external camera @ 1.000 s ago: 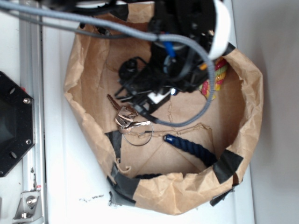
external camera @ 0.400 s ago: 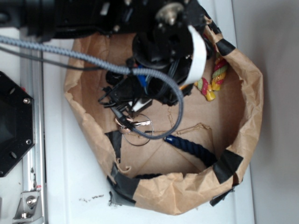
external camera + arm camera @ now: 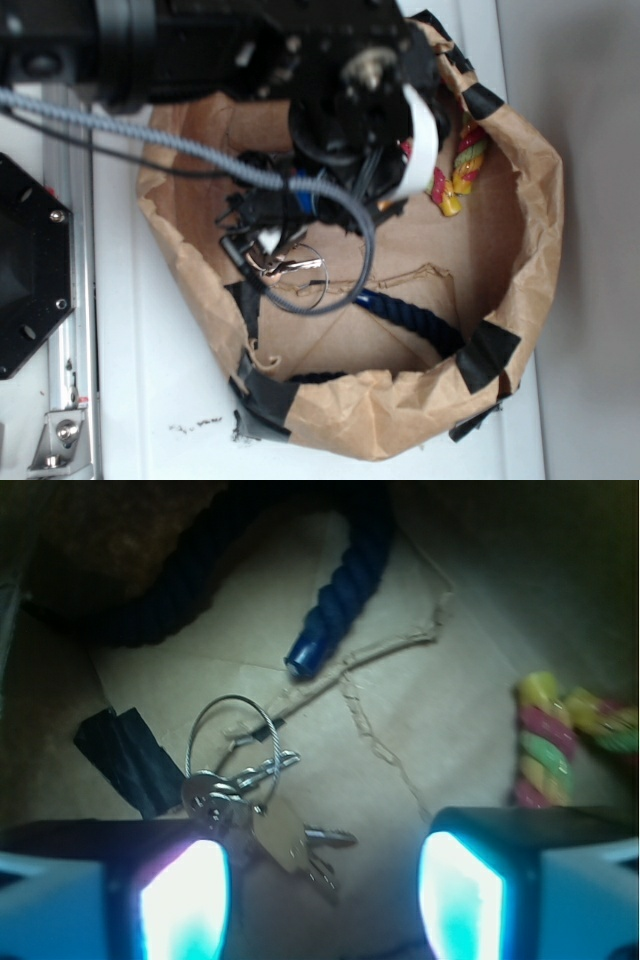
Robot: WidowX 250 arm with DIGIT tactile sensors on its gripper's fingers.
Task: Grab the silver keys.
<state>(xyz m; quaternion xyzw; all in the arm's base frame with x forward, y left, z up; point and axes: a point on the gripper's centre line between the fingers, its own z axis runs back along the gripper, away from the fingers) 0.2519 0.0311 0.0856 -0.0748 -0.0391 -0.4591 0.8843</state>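
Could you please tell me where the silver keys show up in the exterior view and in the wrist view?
Exterior: the silver keys lie left of centre in the paper bag, just below the gripper.
Wrist: lower left of centre, beside the left finger.
Shared landmark: the dark blue rope.
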